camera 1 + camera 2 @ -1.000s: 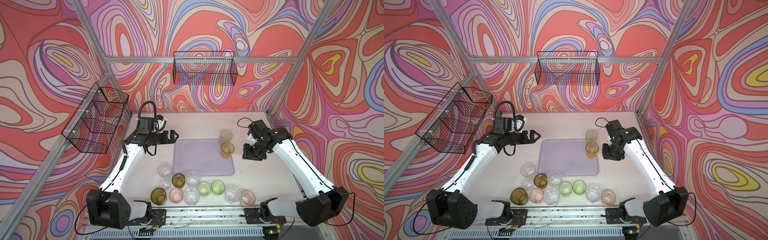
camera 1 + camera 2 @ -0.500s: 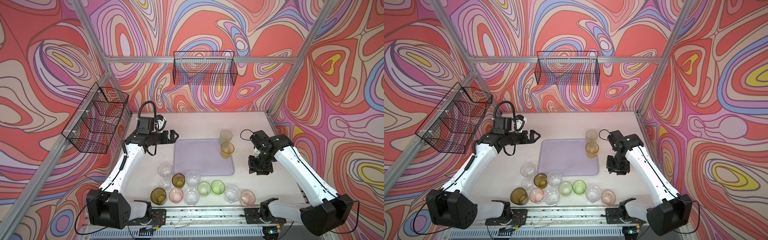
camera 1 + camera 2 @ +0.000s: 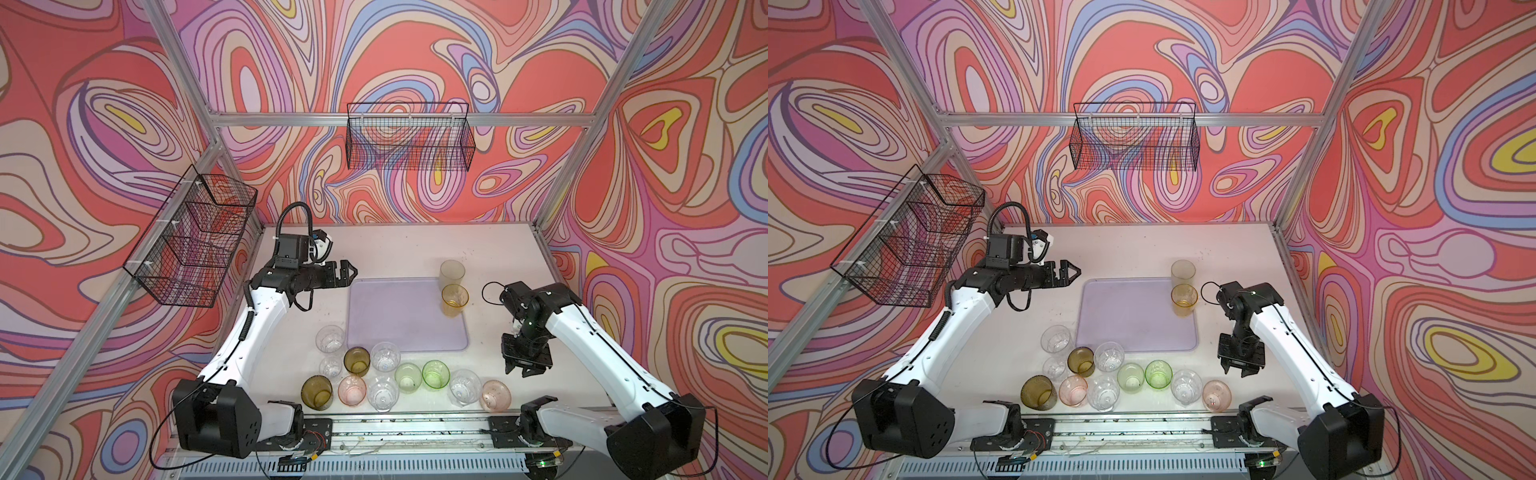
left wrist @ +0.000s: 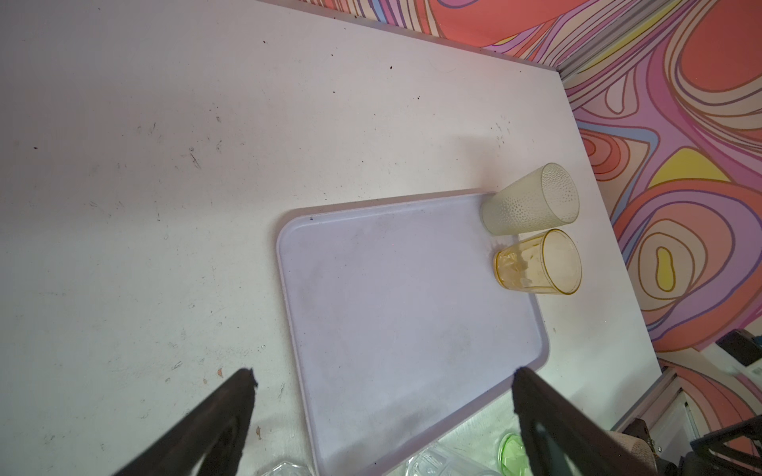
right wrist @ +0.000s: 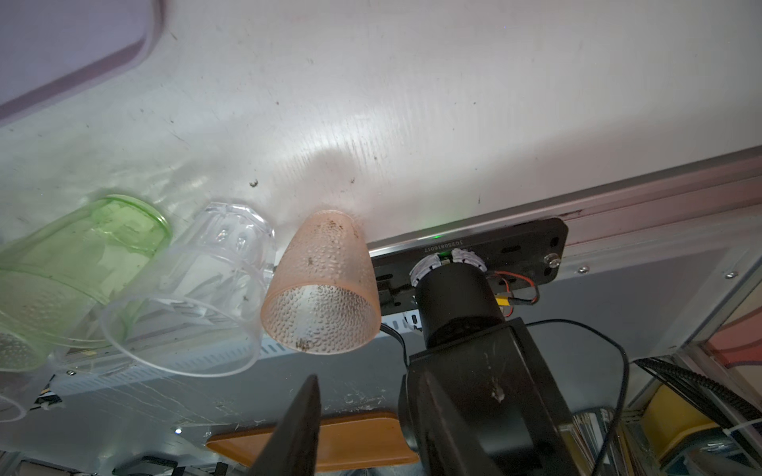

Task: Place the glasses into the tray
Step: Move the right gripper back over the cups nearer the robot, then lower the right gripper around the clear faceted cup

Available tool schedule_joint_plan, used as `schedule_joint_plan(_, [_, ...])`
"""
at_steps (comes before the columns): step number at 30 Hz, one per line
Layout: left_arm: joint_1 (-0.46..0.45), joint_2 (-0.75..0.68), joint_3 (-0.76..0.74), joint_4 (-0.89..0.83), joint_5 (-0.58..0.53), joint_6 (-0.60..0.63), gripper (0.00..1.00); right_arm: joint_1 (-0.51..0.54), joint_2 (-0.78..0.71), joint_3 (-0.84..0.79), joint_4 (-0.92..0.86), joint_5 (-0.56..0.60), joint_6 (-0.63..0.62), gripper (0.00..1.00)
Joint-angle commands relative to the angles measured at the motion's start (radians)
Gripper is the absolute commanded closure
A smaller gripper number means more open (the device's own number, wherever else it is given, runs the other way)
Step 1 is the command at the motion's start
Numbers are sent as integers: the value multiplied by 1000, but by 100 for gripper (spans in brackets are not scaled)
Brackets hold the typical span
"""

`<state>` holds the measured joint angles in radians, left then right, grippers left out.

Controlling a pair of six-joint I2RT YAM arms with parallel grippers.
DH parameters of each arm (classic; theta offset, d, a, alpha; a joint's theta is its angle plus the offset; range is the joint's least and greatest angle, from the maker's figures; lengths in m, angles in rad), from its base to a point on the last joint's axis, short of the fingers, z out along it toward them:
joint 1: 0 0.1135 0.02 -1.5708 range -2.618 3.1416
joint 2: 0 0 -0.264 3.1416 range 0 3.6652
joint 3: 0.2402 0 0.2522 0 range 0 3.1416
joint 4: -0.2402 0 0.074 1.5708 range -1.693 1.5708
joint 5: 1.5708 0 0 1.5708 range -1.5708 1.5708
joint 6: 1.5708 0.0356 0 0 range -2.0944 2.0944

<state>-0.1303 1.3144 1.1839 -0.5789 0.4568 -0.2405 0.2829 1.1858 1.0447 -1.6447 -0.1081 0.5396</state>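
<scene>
Fetching another: two glasses (image 3: 454,297) stand in a corner of the tray (image 3: 399,328), the rest beside it on the counter (image 3: 395,249), where the right end effector (image 3: 525,370), jaws parted and empty like the left end effector (image 3: 349,274), should next straddle the pink glass (image 3: 494,395).

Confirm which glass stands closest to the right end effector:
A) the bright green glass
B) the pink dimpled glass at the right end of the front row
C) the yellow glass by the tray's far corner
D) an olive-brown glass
B: in a top view the right end effector hangs open and empty just beside the pink dimpled glass, the last one in the row; every other glass stands farther off.
</scene>
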Motion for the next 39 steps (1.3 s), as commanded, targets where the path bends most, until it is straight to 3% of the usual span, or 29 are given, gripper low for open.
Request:
schedule_joint_plan(1, [4,-12,-7,13,14,-8,0,2,-9,-3,-6,-10,6,59])
schedule_joint_plan(8, [4,-16,-7,10,10,-5,0,8,18,-2,37,-21,-37,61])
schedule_joint_plan(12, [4,-15,-7,10,9,-5,0,24,17,36,101,-86,-30,60])
schedule_joint_plan(20, [4,-17,-7,7,6,-3,0,213,99,78,216,-74,14,61])
schedule_joint_plan(39, [4,-13,-7,8,4,-2,0,327,115,-36,355,-120,6,63])
